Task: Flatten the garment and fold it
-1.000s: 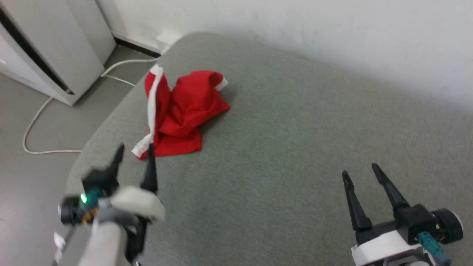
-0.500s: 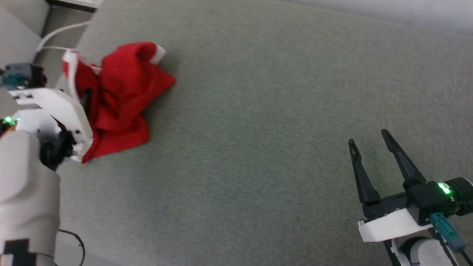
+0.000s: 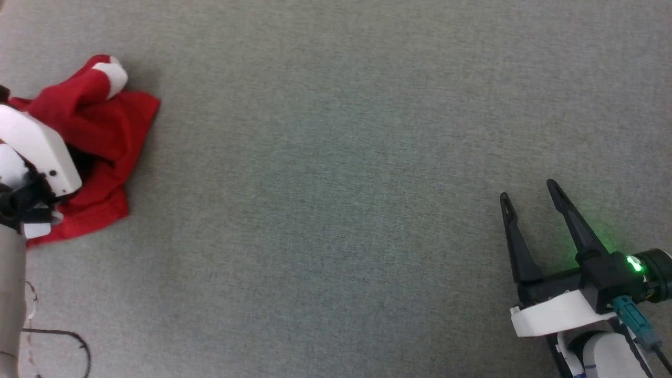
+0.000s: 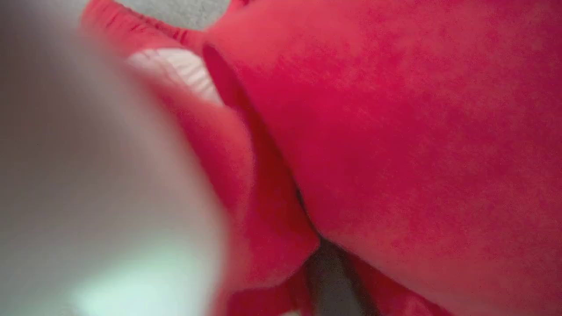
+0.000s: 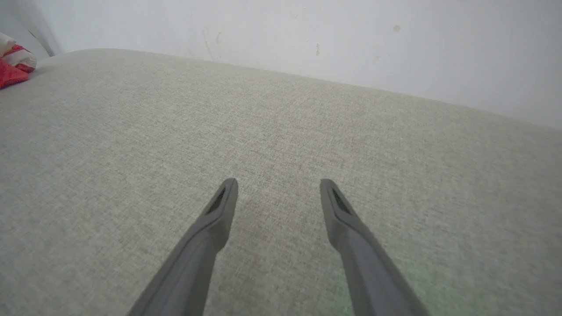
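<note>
The garment [image 3: 100,121] is a crumpled heap of bright red cloth with a white trim, lying at the far left of the grey fabric surface [image 3: 336,157]. My left arm's white wrist housing [image 3: 37,147] lies over the heap's left part, and its fingers are buried in the folds. Red cloth [image 4: 395,131] presses close against the lens in the left wrist view, with a blurred white stripe [image 4: 175,70] at upper left. My right gripper [image 3: 528,190] hovers open and empty at the lower right, far from the garment [image 5: 13,66]; its gap [image 5: 279,182] holds nothing.
The grey surface stretches wide between the heap and my right gripper. A pale wall [image 5: 307,35] rises behind its far edge. A thin black cable loop [image 3: 79,341] hangs by my left forearm at the lower left.
The head camera has swung down and right, so the heap now sits at the left edge. My left gripper has reached into the red cloth. The right gripper stays open.
</note>
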Robot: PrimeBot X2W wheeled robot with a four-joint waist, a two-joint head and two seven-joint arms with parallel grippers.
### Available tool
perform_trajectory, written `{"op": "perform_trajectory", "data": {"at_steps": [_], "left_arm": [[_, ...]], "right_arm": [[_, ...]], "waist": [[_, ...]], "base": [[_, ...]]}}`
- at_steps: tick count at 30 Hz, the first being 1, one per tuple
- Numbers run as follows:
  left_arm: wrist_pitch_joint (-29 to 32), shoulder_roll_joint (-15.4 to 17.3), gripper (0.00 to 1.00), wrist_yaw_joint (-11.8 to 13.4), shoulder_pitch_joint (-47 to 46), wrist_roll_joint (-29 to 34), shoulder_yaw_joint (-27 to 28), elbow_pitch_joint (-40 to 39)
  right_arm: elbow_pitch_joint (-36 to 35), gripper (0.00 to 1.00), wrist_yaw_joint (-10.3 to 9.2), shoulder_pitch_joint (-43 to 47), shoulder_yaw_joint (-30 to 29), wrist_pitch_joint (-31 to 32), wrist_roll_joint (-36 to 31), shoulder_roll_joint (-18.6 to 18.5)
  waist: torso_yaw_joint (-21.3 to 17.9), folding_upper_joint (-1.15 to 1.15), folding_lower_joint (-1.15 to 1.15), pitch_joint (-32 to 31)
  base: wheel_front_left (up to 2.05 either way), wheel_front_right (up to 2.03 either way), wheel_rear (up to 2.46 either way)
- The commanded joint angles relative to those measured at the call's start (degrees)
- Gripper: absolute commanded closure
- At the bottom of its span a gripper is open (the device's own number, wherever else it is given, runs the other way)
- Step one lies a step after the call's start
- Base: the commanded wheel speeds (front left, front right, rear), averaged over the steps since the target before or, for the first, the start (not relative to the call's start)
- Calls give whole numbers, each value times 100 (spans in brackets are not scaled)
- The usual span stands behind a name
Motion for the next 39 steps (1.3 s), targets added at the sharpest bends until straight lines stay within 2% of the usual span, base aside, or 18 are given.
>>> {"op": "perform_trajectory", "data": {"at_steps": [1,6,13,20,26,29,34,39], "left_arm": [[117,-200,100,-39,186,-173,-179,79],[-439,4,100,-40,233,-420,-149,-55],[-1839,215,100,-40,-12,-472,-28,-315],[-3062,315,100,-40,-147,-349,-279,-855],[-3770,124,100,-40,-71,-277,-629,-1520],[-3963,-83,100,-34,26,-207,-813,-1916],[-3935,-416,100,15,266,-114,-1151,-2514],[-3710,-905,100,76,609,-98,-1670,-3102]], "right_arm": [[58,0,-12,-111,-18,-44,-26,20],[232,0,-12,-132,-38,-89,-29,53],[543,0,-12,-83,-213,-147,-5,93],[846,0,-12,62,-509,-173,38,128],[889,0,-12,124,-740,-179,54,138],[828,0,-12,157,-792,-179,71,139],[729,0,-12,200,-814,-180,85,140],[618,0,-12,232,-729,-180,119,140]], "waist": [[-107,0,1,57],[-50,0,1,-220],[-3,0,1,-929],[-117,0,1,-1764],[-371,0,1,-2337],[-545,0,1,-2528],[-848,0,1,-2683],[-1323,0,1,-2693]], "base": [[0,0,0],[0,0,0],[0,0,0],[0,0,0],[0,0,0],[0,0,0],[0,0,0],[0,0,0]]}}
